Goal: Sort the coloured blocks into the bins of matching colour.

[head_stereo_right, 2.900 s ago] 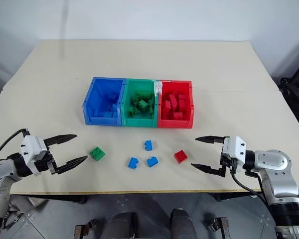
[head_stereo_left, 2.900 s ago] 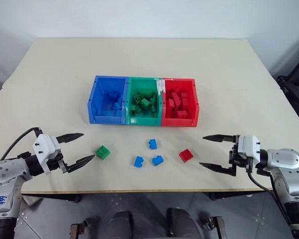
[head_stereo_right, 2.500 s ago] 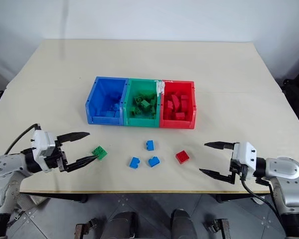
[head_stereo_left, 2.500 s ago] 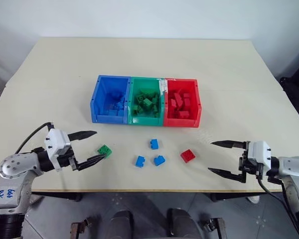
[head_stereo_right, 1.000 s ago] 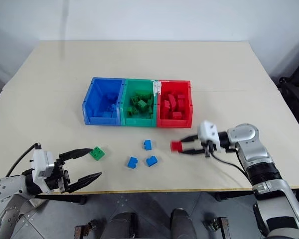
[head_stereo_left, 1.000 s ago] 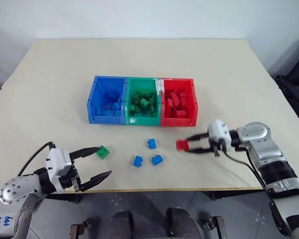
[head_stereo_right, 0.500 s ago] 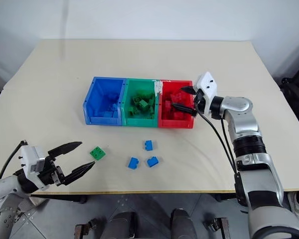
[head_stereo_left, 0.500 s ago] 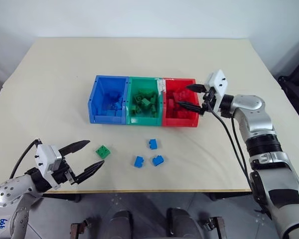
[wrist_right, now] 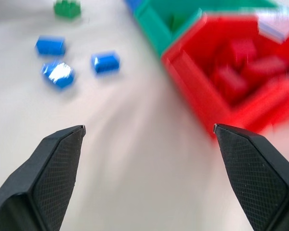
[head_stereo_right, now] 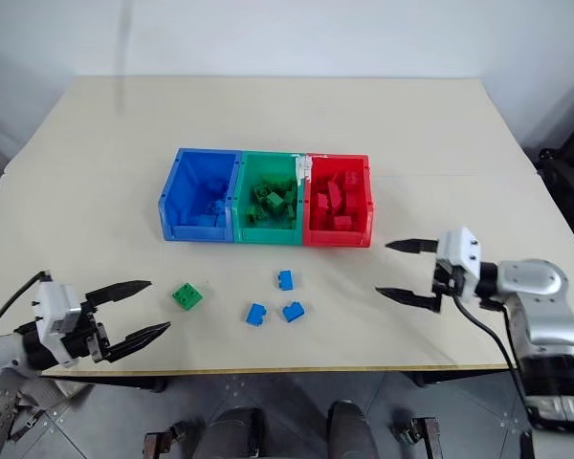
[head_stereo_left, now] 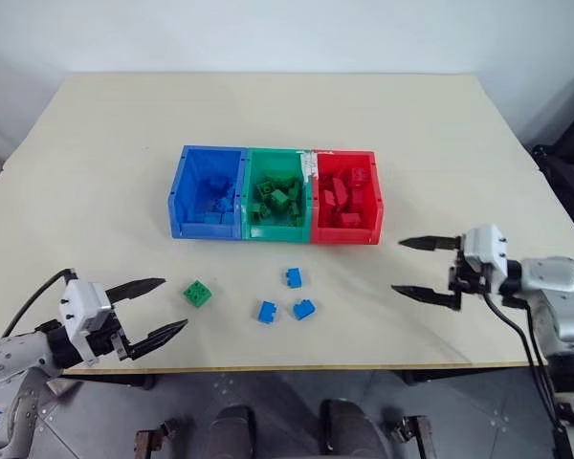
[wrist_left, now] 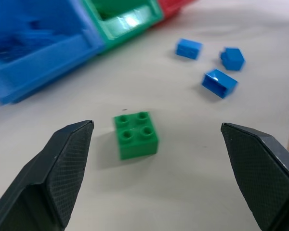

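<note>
In the middle of the left eye view stand the 3 joined bins: the blue bin (head_stereo_left: 208,192), the green bin (head_stereo_left: 276,194) and the red bin (head_stereo_left: 345,197), each with blocks of its own colour inside. Below them on the table (head_stereo_left: 287,115) lie 3 blue blocks (head_stereo_left: 293,277) (head_stereo_left: 266,311) (head_stereo_left: 303,309) and, more to the left, the green block (head_stereo_left: 198,293). The left gripper (head_stereo_left: 160,307), at lower left, has its fingers wide and holds nothing. The right gripper (head_stereo_left: 409,267), at the right, is also wide and empty.
</note>
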`<action>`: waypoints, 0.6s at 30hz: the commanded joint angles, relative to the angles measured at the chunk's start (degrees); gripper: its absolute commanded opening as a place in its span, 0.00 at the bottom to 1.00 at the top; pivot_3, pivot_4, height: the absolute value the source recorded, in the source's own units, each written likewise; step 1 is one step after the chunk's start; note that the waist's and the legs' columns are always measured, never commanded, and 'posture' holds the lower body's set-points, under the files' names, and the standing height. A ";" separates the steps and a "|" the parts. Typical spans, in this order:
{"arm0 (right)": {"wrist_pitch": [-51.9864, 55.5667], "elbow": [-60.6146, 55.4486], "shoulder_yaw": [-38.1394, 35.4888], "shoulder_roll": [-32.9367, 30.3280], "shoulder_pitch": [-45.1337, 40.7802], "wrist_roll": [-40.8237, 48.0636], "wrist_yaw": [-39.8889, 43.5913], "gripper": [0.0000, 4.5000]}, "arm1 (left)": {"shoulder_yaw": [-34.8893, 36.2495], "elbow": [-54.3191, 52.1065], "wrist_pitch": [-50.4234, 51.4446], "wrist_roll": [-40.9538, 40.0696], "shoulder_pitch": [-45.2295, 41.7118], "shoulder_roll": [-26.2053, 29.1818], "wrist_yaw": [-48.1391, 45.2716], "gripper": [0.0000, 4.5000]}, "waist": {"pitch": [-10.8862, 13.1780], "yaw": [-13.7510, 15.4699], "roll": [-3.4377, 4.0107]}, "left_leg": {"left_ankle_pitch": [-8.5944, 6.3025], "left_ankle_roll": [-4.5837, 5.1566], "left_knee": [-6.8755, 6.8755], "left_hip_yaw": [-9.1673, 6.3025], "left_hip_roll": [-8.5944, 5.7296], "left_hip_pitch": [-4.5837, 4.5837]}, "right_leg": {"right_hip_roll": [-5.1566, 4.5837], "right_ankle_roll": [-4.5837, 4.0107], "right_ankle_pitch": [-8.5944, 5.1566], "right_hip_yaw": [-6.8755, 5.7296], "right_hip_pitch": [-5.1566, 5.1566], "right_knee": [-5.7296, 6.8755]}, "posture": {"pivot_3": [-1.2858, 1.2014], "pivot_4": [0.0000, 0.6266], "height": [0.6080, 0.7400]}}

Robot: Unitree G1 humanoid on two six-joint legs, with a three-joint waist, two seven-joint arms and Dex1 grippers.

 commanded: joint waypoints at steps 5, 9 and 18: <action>-4.00 -4.18 -3.24 -3.53 8.17 0.88 2.78 0.99 | -7.97 0.94 -2.07 0.93 -9.24 -1.76 -2.72 1.00 | 0.00 0.26 0.01 | 0.07 -0.12 0.07 0.03 0.05 0.04 | 0.02 0.00 0.00 0.02 0.00 0.04 | 0.52 0.24 1.00; -0.44 -8.26 -1.26 -1.91 7.67 1.75 0.32 0.99 | -8.69 1.43 -1.35 0.37 -11.76 -2.88 -1.89 1.00 | 0.00 -0.04 0.01 | 0.05 -0.10 0.30 0.02 0.06 0.00 | 0.01 0.02 0.01 0.05 0.00 0.19 | 0.52 0.24 1.00; 22.00 -20.15 14.29 2.37 -3.15 -1.24 -8.13 0.99 | -3.13 1.61 -0.15 -0.50 -5.69 -1.20 -1.32 1.00 | 0.01 0.05 0.02 | 0.05 -0.16 0.36 -0.04 0.27 0.02 | 0.10 -0.02 -0.01 0.09 -0.07 0.24 | 0.52 0.24 1.00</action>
